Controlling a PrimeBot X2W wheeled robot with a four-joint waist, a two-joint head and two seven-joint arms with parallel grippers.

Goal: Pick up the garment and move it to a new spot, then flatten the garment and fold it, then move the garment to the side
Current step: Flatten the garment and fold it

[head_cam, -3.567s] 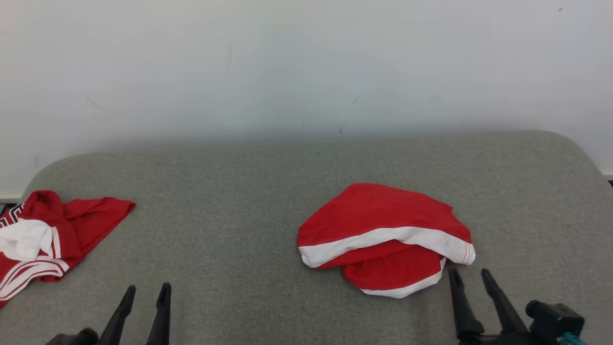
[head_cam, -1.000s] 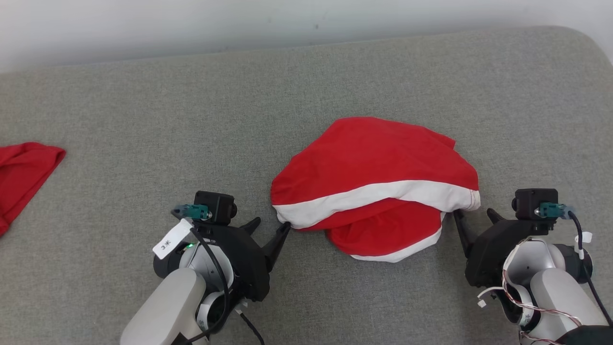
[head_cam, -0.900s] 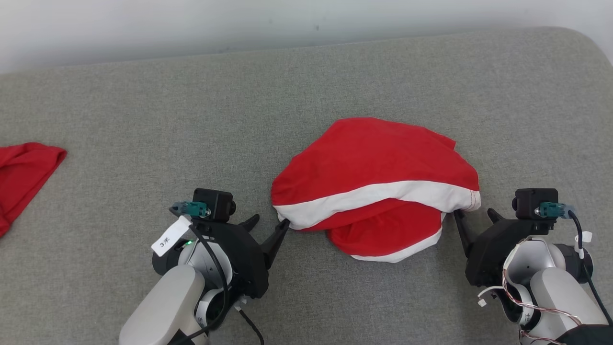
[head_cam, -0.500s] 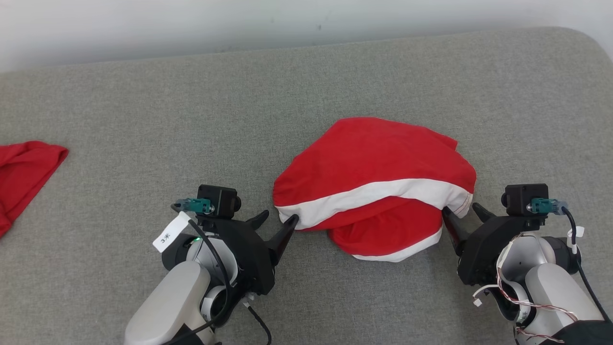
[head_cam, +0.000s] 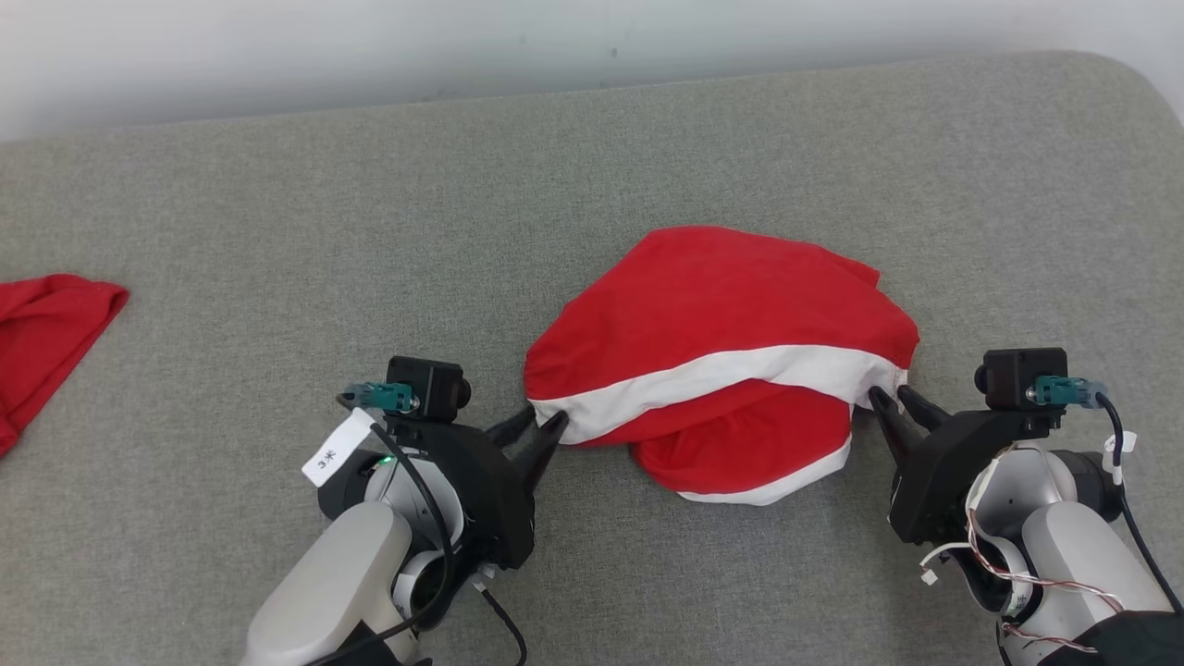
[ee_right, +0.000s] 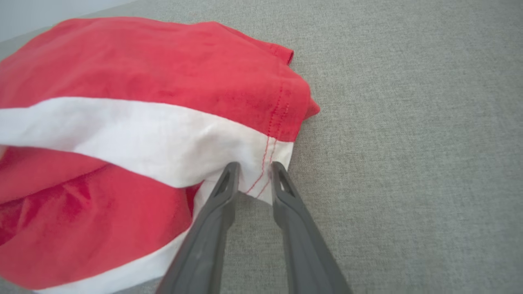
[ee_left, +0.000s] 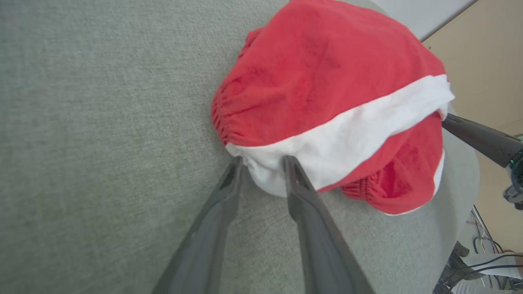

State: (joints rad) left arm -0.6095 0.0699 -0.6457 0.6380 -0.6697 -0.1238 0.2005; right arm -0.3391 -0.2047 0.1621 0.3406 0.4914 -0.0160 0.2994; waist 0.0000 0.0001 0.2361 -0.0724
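The garment is a red bundle with a white band, lying crumpled on the grey cushioned surface. My left gripper is at its left end; in the left wrist view the two fingers have closed in on the white corner of the garment. My right gripper is at the right end. The right wrist view shows its tips on either side of the stitched white corner of the garment. The cloth still rests on the surface.
Another red cloth lies at the far left edge. A pale wall runs behind the surface, whose rounded right corner is at the upper right. Bare grey fabric stretches between the two cloths and in front of the bundle.
Both grippers have narrowed their jaws onto the garment's ends since half a second ago. Both arms shifted only slightly, and the right corner of the white band is drawn in a little.
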